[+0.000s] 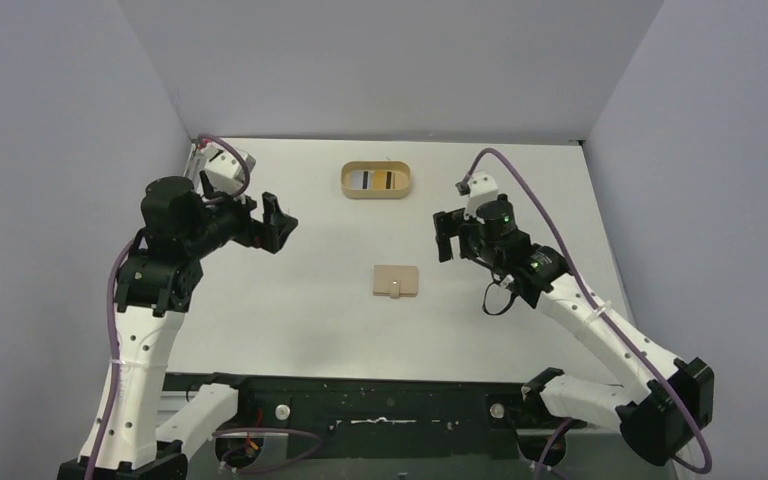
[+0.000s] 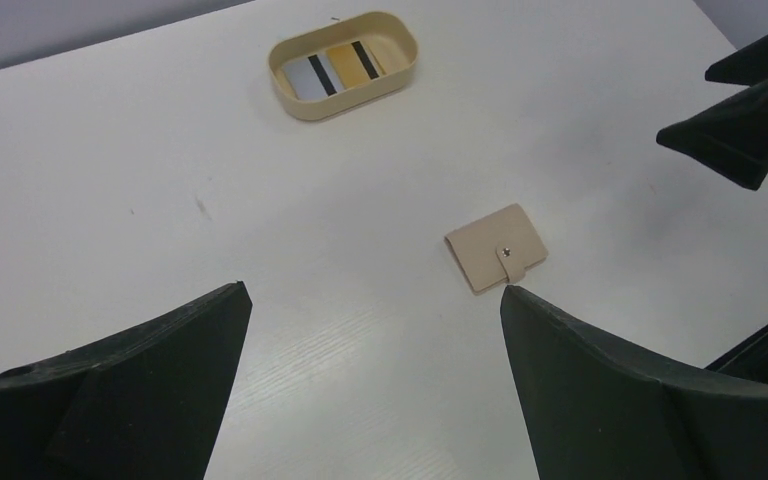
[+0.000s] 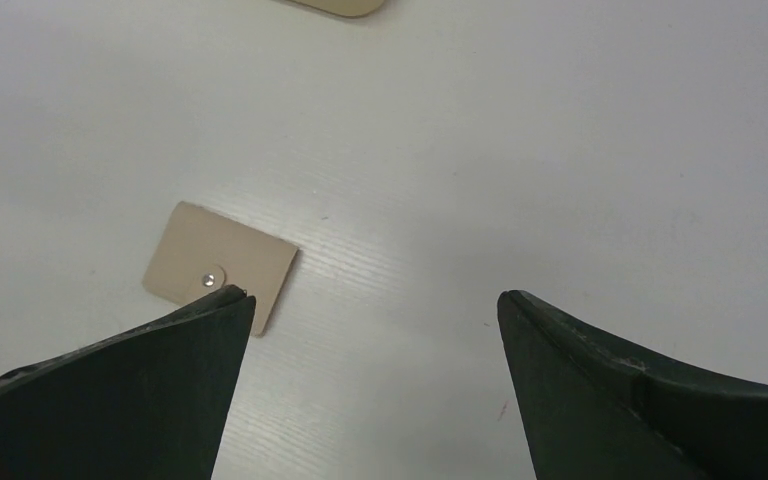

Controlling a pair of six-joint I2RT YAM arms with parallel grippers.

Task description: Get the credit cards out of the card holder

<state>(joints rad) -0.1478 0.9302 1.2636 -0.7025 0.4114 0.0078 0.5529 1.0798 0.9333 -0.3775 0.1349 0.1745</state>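
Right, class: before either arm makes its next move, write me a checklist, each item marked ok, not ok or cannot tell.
1. Left gripper open, empty: ok.
2. Right gripper open, empty: ok.
3. Card holder flat on the table, clear of both grippers: ok.
4. Holder's tab undone: not ok, it looks fastened.
5. Holder emptied of cards: cannot tell, it is closed.
6. Light blue card and yellow card lying in the tray: ok.
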